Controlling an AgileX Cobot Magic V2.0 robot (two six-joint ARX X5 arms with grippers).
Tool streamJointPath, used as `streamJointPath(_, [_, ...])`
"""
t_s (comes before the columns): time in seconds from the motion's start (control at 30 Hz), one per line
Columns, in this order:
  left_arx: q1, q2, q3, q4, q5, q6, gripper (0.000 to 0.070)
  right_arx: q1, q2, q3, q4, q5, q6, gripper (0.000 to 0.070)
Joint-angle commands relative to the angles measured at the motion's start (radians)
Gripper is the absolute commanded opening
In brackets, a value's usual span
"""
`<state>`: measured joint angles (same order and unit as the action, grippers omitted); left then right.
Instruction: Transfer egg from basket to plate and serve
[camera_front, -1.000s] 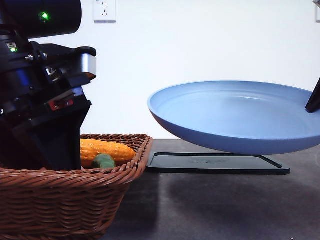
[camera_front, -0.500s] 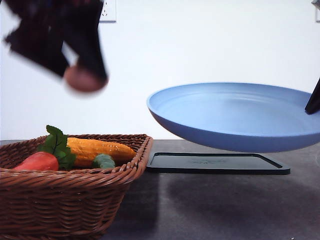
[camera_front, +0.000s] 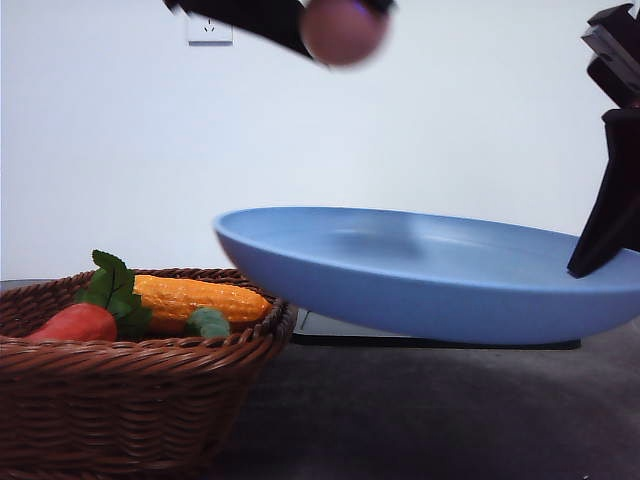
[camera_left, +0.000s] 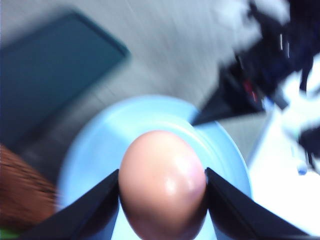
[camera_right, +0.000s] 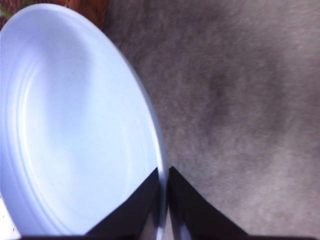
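Note:
The pinkish-brown egg (camera_front: 343, 30) hangs high in the front view, above the light-blue plate (camera_front: 420, 270), with my left gripper (camera_front: 335, 15) shut on it. In the left wrist view the egg (camera_left: 162, 182) sits between both black fingers (camera_left: 95, 205) with the plate (camera_left: 90, 155) below it. My right gripper (camera_front: 600, 250) is shut on the plate's right rim and holds the plate in the air, tilted; the right wrist view shows its fingers (camera_right: 147, 200) pinching the rim (camera_right: 161, 200). The wicker basket (camera_front: 120, 400) stands at the front left.
The basket holds a red vegetable with green leaves (camera_front: 75, 322), a yellow-orange corn cob (camera_front: 200, 298) and a small green item (camera_front: 207, 322). A flat black tray (camera_front: 330, 330) lies on the dark table behind the plate. A wall socket (camera_front: 208, 28) is on the white wall.
My left gripper has lifted the egg out of the basket and carried it right and up, over the plate. The right gripper has moved the plate left and lower, toward the basket.

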<state>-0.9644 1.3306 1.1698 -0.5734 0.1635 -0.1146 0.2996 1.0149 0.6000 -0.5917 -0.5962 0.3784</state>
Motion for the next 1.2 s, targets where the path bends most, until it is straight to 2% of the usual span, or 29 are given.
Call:
streamJointPath(0.0, [-0.033,0.042,0.011,0.009,0.005,0.013,0.0287,0.016,0.011,0.033,0.015,-0.006,0.021,0.0])
streamJointPath(0.27, [-0.101,0.161,0.011,-0.005,0.0,0.013,0.0287,0.031,0.011,0.075,-0.008,-0.006,0.025,0.0])
streamJointPath(0.57, [-0.103,0.19,0.011,-0.013,-0.039,0.023,0.0291,0.032,0.011,0.077,-0.023,-0.006,0.021,0.0])
streamJointPath(0.87, [-0.103,0.227,0.011,-0.018,-0.041,0.024,0.0294,0.032,0.01,0.077,-0.024,-0.007,0.016,0.0])
streamJointPath(1.07, [-0.103,0.233,0.011,-0.026,-0.041,0.02,0.0424,0.032,0.011,0.077,-0.034,-0.006,0.013,0.0])
streamJointPath(1.17, [-0.102,0.229,0.019,-0.034,-0.042,0.017,0.0434,0.032,0.011,0.077,-0.048,-0.006,0.007,0.0])
